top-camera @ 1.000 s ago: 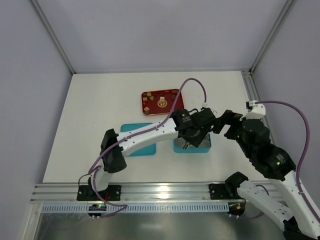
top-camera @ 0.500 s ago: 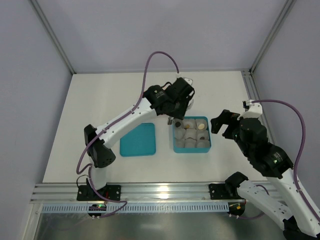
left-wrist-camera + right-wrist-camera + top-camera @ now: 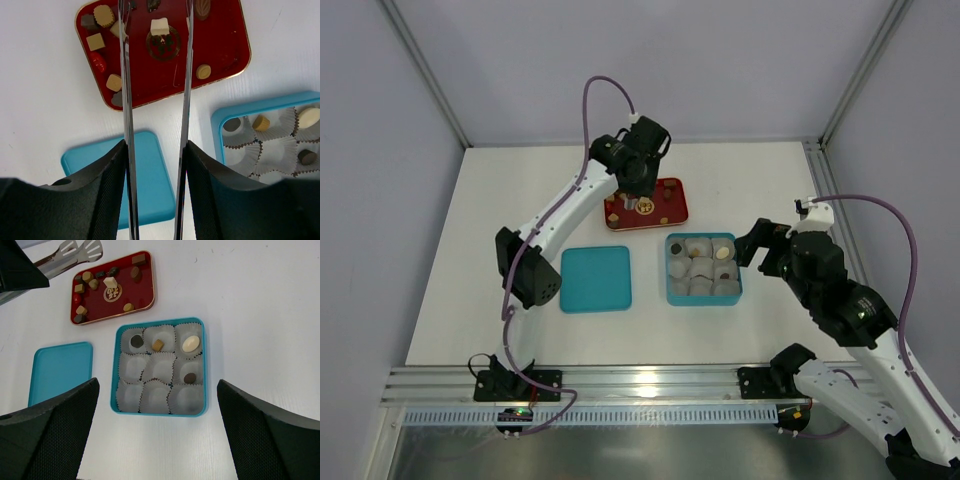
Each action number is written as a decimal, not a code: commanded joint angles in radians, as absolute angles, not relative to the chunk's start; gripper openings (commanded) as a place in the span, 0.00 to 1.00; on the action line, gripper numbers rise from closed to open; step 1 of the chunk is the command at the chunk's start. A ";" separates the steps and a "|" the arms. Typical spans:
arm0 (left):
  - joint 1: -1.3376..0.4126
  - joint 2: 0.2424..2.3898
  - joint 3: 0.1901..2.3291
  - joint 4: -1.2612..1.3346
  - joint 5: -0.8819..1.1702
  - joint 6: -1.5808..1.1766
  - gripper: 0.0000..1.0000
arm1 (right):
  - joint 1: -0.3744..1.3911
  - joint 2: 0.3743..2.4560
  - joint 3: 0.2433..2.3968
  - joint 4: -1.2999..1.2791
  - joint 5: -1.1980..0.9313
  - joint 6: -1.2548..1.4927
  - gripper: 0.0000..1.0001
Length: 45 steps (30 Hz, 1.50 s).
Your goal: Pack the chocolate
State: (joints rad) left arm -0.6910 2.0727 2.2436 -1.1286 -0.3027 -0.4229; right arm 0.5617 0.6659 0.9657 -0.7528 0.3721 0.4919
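Observation:
The chocolate lies as several small pieces on the red tray (image 3: 220,30), among them a cream square (image 3: 160,26). More pieces sit in paper cups in the teal box (image 3: 116,370): a dark one (image 3: 136,341), a tan one (image 3: 158,345), a cream one (image 3: 191,344) and a brown one (image 3: 189,377). My left gripper (image 3: 156,150) is shut on metal tongs (image 3: 126,100), hovering over the tray (image 3: 672,200). The blades stand apart with the cream square showing between them. My right gripper (image 3: 157,385) hangs open above the box, holding nothing.
The teal lid (image 3: 596,279) lies flat left of the box (image 3: 703,297). The tongs' tips (image 3: 75,251) show over the tray's left half. Several paper cups (image 3: 160,367) in the box hold nothing. White walls and metal rails bound the table.
My left arm swung the tongs from above the teal box back and left to above the red tray. The right arm shifted slightly and stayed open.

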 commanded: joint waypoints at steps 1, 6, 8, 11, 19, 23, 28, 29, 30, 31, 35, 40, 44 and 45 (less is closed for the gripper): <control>-0.689 2.109 2.315 -1.155 -0.322 -0.387 0.49 | 0.563 0.666 0.960 -0.712 0.370 0.477 1.00; -0.670 2.128 2.280 -1.131 -0.304 -0.387 0.49 | 0.563 0.663 0.956 -0.710 0.365 0.479 1.00; -0.669 2.135 2.272 -1.127 -0.304 -0.385 0.49 | 0.563 0.663 0.954 -0.715 0.364 0.480 1.00; -0.667 2.149 2.266 -1.123 -0.293 -0.380 0.49 | 0.563 0.660 0.954 -0.716 0.365 0.480 1.00; -0.664 2.186 2.243 -1.098 -0.282 -0.382 0.48 | 0.563 0.658 0.954 -0.718 0.360 0.480 1.00; -0.664 2.200 2.224 -1.085 -0.272 -0.380 0.48 | 0.563 0.653 0.954 -0.722 0.364 0.479 1.00; -0.664 2.217 2.215 -1.078 -0.270 -0.377 0.48 | 0.563 0.649 0.953 -0.726 0.367 0.479 1.00; -0.664 2.218 2.215 -1.074 -0.268 -0.377 0.48 | 0.563 0.647 0.951 -0.727 0.367 0.479 1.00; -0.664 2.223 2.215 -1.075 -0.267 -0.377 0.47 | 0.563 0.647 0.951 -0.727 0.367 0.479 1.00; -0.664 2.224 2.215 -1.075 -0.265 -0.377 0.47 | 0.563 0.649 0.951 -0.729 0.367 0.479 1.00; -0.664 2.227 2.198 -1.068 -0.256 -0.380 0.43 | 0.564 0.646 0.950 -0.730 0.368 0.477 1.00; -0.664 2.220 2.180 -1.063 -0.252 -0.380 0.40 | 0.563 0.647 0.946 -0.726 0.364 0.477 1.00; -0.664 2.221 2.177 -1.065 -0.255 -0.377 0.36 | 0.563 0.650 0.943 -0.721 0.360 0.479 1.00; -0.664 2.220 2.175 -1.066 -0.253 -0.377 0.32 | 0.563 0.650 0.942 -0.722 0.360 0.482 1.00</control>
State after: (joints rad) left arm -0.6708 2.2288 2.1738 -1.0935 -0.2581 -0.3855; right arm 0.5617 0.6525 0.9463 -0.7494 0.3599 0.4919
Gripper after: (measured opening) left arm 0.353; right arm 0.996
